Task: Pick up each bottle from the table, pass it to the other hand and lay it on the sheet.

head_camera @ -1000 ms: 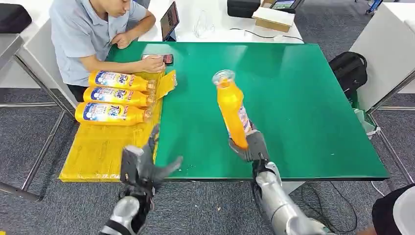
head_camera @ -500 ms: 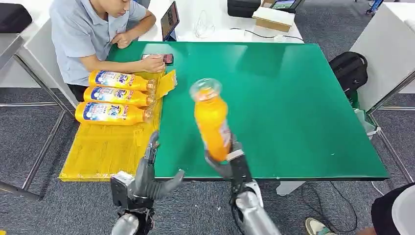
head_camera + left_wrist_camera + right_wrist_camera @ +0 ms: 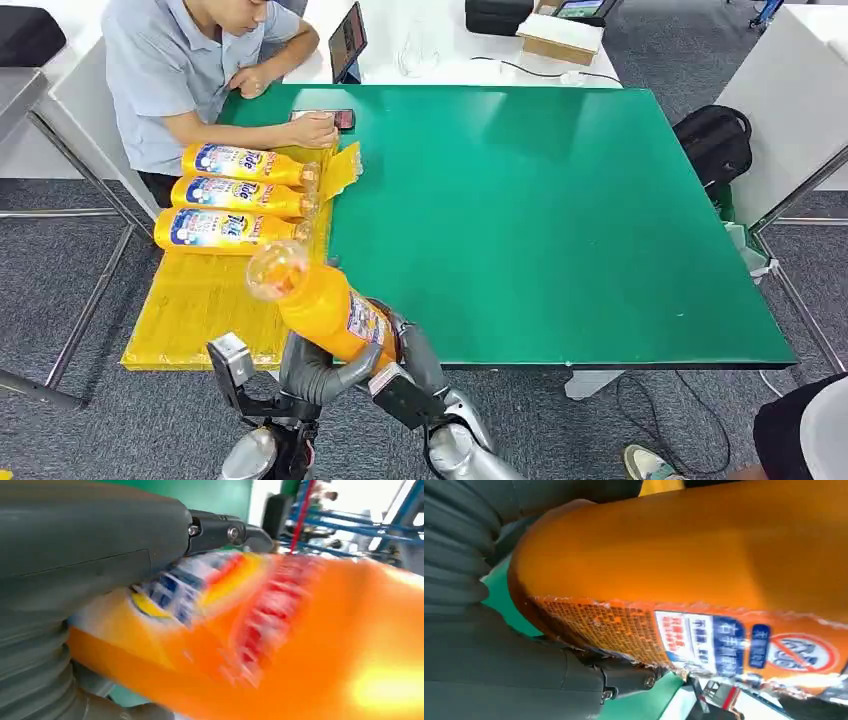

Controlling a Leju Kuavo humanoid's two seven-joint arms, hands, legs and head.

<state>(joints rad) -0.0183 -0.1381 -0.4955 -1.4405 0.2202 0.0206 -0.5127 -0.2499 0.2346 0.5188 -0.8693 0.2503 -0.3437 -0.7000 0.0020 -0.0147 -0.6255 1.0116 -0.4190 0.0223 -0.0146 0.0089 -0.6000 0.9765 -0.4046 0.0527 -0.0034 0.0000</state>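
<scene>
Fingers of the left hand curl under the orange bottle at lower centre of the head view, open beneath its middle. Right hand clasps the same bottle from the right, its grey thumb lying along the labelled side. Bottle orientation: tilted, clear cap end pointing toward the upper left of the frame, above the near edge of the yellow sheet. Three more bottles lie side by side on the sheet at upper left. A person sits behind them at the green table, one hand beside a phone.
</scene>
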